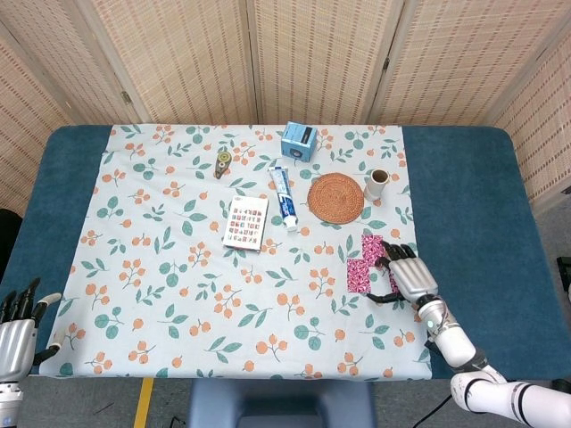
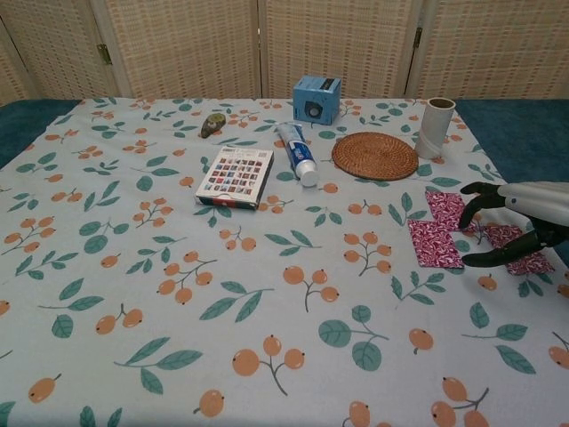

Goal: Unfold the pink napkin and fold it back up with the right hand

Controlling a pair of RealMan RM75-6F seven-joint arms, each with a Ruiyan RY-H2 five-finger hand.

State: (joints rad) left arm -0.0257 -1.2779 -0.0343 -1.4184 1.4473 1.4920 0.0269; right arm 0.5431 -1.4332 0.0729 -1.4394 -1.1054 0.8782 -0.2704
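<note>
Across the tabletop [image 1: 464,205] lies a floral cloth [image 1: 178,267], and near its right edge lie three separate pink patterned squares, spread out flat. Right robot hand [image 1: 408,276] is down at the squares' right side, fingers [image 2: 480,189] curled and parted from the thumb; whether they pinch the fabric, I cannot tell. Left robot hand [image 1: 18,330] waits off the near left corner, fingers apart, holding nothing. Toward the far edge sits a round woven mat [image 1: 336,198], with a booklet [image 1: 245,222] to its left. Blue box [image 1: 300,141] stands furthest back, a toothpaste tube [image 1: 284,198] lies between booklet and mat, a cardboard tube [image 1: 377,183] stands upright just right of the mat.
</note>
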